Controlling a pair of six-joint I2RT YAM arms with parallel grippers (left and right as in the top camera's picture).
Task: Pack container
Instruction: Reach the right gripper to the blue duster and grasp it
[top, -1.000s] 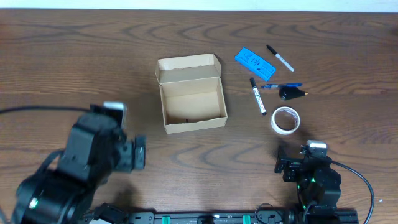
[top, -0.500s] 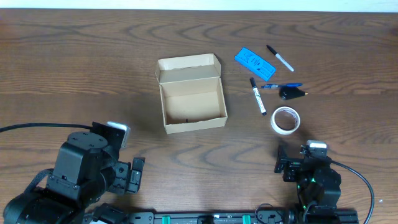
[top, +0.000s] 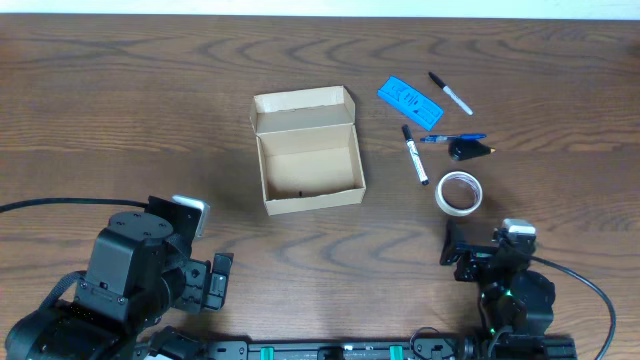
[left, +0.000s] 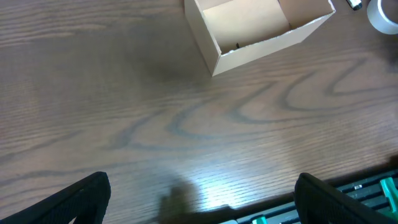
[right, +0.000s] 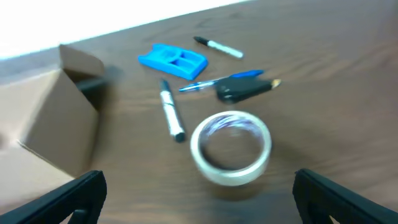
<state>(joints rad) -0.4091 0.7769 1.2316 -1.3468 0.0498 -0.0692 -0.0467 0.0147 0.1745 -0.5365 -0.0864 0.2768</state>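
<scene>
The container (top: 309, 165) is a tan cardboard box, open and empty, its flap lid standing at the far side; it also shows in the left wrist view (left: 261, 28) and at the left of the right wrist view (right: 50, 124). A clear tape roll (top: 459, 193) lies right of it, in front of my right gripper (right: 199, 199), which is open and empty. My left gripper (left: 202, 202) is open and empty near the table's front edge, well short of the box.
Right of the box lie a blue flat piece (top: 409, 102), a black marker (top: 450, 93), a black-and-white marker (top: 415, 153), a blue pen (top: 455, 138) and a small black object (top: 468, 150). The table's front edge is by both arms.
The left arm drew back toward the front edge one second ago and has since held still. The right arm has shifted slightly forward toward the tape roll.
</scene>
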